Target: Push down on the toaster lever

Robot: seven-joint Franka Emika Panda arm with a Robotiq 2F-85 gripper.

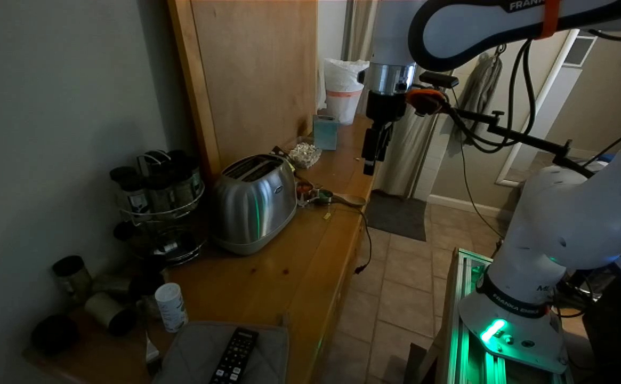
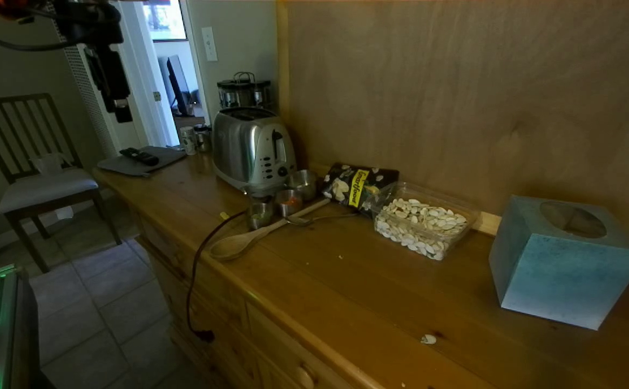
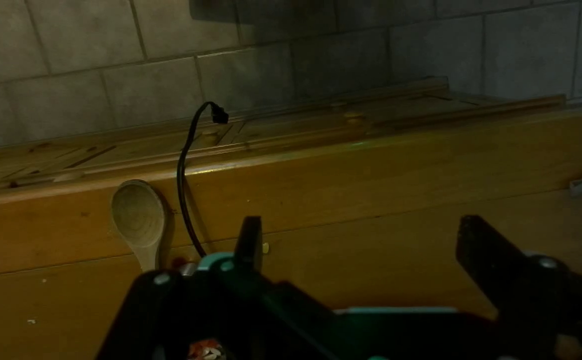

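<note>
My end effector (image 3: 360, 220) is spread wide in the wrist view, its two dark fingers (image 3: 251, 242) well apart, with the worktop (image 3: 370, 185) showing between them. In both exterior views it points downward, above the worktop's height and apart from the toaster (image 1: 254, 208). The toaster, silver with dark slots on top, stands upright on the worktop near a wooden panel (image 1: 262, 80). An exterior view shows the toaster lever (image 2: 277, 135), a small dark tab high on the narrow end face; buttons (image 2: 266, 168) and a round knob (image 2: 282, 171) sit lower on that face. Metal measuring cups (image 2: 288, 201) stand just in front of it. A wooden spoon (image 3: 138, 215) lies beside them, its bowl toward the worktop's front edge, and a black power cord (image 3: 180, 185) drops over that edge, its plug (image 3: 219, 114) hanging. Further along the worktop are a black Smartfood bag (image 2: 360, 186), a clear plastic box (image 2: 457, 235) of pale seeds (image 2: 417, 219) and a blue tissue box (image 2: 546, 275). Beside the toaster's other end stands a wire spice rack (image 1: 167, 214) carrying dark-lidded jars (image 1: 135, 197), with loose jars (image 1: 105, 309) near it. Past these, a remote control (image 1: 234, 354) lies on a grey mat (image 1: 182, 352), and in an exterior view a slatted chair (image 2: 49, 194) stands on the tiled floor (image 2: 71, 302).
</note>
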